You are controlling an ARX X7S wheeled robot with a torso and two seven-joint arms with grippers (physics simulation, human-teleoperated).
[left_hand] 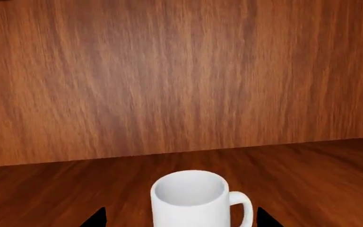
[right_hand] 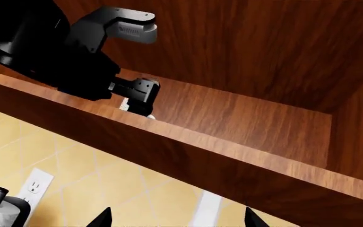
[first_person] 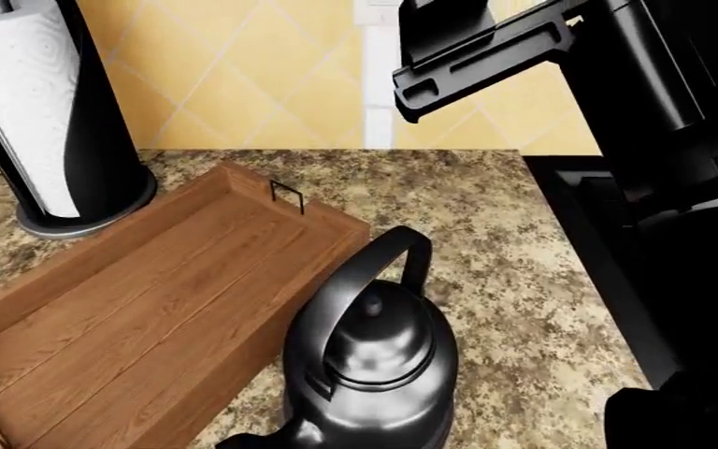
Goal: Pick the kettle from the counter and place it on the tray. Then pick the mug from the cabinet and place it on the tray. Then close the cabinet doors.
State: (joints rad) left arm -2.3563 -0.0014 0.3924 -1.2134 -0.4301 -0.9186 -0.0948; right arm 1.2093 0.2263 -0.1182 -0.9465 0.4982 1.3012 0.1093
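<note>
In the left wrist view the white mug (left_hand: 194, 201) stands upright on the wooden cabinet shelf (left_hand: 307, 165). My left gripper (left_hand: 181, 219) is open, a black fingertip on each side of the mug with a gap to it. The black kettle (first_person: 374, 367) stands on the speckled counter (first_person: 509, 281), close against the long side of the wooden tray (first_person: 147, 299), which holds nothing. My right gripper (right_hand: 176, 218) is open and holds nothing, below the cabinet's bottom edge. From there I see the left gripper (right_hand: 137, 92) reaching onto the shelf.
A paper-towel holder (first_person: 48, 112) stands behind the tray at the back left. The black stovetop (first_person: 596, 234) borders the counter on the right. A black arm link (first_person: 484, 47) crosses the upper right of the head view. A wall outlet (right_hand: 36, 187) sits on the yellow tiles.
</note>
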